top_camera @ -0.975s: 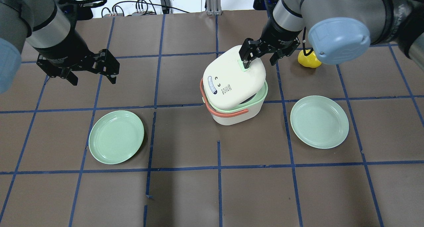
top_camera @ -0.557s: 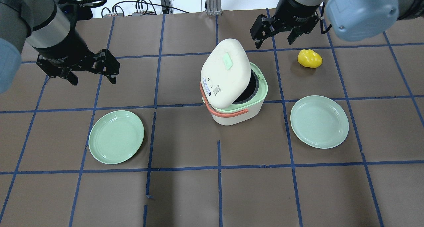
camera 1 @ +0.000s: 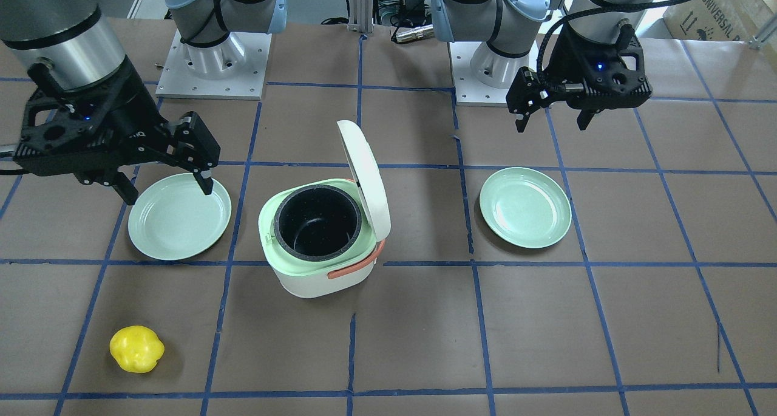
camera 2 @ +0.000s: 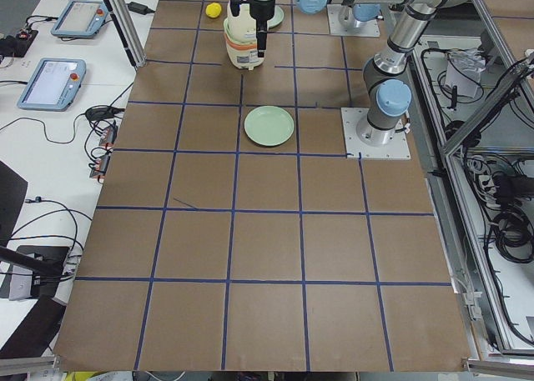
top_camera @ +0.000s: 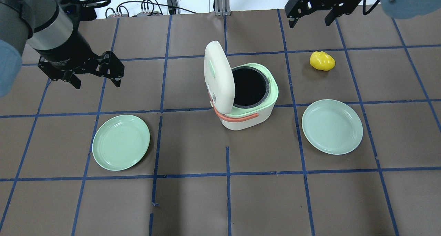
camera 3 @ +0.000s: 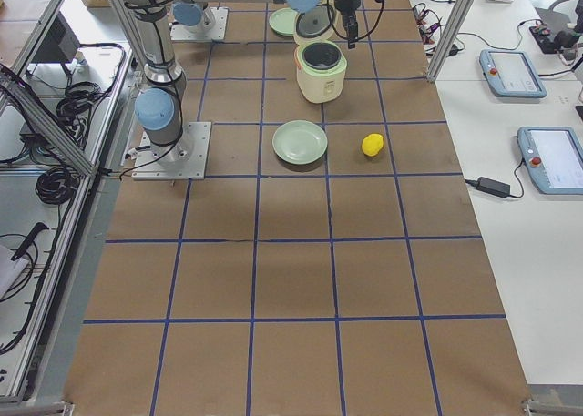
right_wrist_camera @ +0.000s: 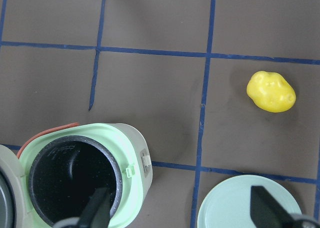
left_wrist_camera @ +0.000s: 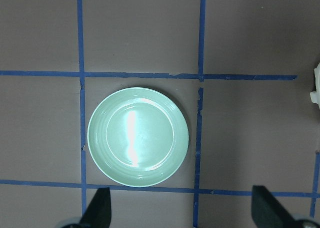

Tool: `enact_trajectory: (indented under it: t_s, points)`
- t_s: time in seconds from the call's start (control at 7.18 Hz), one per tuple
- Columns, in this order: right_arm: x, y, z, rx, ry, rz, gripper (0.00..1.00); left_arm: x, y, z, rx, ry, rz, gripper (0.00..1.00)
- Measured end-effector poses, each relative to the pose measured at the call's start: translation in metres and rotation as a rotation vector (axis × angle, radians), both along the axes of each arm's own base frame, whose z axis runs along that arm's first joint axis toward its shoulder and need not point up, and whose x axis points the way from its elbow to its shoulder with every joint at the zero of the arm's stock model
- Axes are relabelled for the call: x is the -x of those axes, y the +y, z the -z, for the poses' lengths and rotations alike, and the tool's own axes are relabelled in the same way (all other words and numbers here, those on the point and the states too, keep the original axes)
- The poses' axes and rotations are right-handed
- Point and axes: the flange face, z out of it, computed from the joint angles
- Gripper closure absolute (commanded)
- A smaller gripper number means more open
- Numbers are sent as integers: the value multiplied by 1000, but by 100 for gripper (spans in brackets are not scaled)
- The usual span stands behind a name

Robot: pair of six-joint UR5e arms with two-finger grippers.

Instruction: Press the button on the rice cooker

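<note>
The white and green rice cooker point(top_camera: 253, 120) stands mid-table with its lid point(top_camera: 218, 75) swung upright and the black inner pot point(top_camera: 249, 86) showing. It shows open in the front view point(camera 1: 315, 276) and the right wrist view point(right_wrist_camera: 132, 188) too. The pale green button point(top_camera: 211, 68) sits on the lid's outer face. My right gripper point(top_camera: 309, 22) is open and empty, raised beyond the cooker at the far right, apart from it. My left gripper point(top_camera: 97, 83) is open and empty, far to the cooker's left.
A green plate point(top_camera: 120, 142) lies front left, below my left gripper in the left wrist view point(left_wrist_camera: 138, 136). A second green plate point(top_camera: 332, 126) lies right of the cooker. A yellow toy point(top_camera: 322, 61) lies at the far right, near my right gripper.
My right gripper has lifted off the lid's button and drawn back to the far right. The lid has swung from nearly shut to fully upright. The left arm has not moved.
</note>
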Motion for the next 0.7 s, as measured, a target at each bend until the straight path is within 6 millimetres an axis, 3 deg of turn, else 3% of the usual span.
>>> enact_trajectory:
  t_s: [0.28, 0.7]
  points:
    - [23, 14, -18, -52, 11, 36, 0, 0, 0, 0, -1, 0, 0, 0]
    - [38, 24, -17, -57, 51, 59, 0, 0, 0, 0, 0, 0, 0, 0]
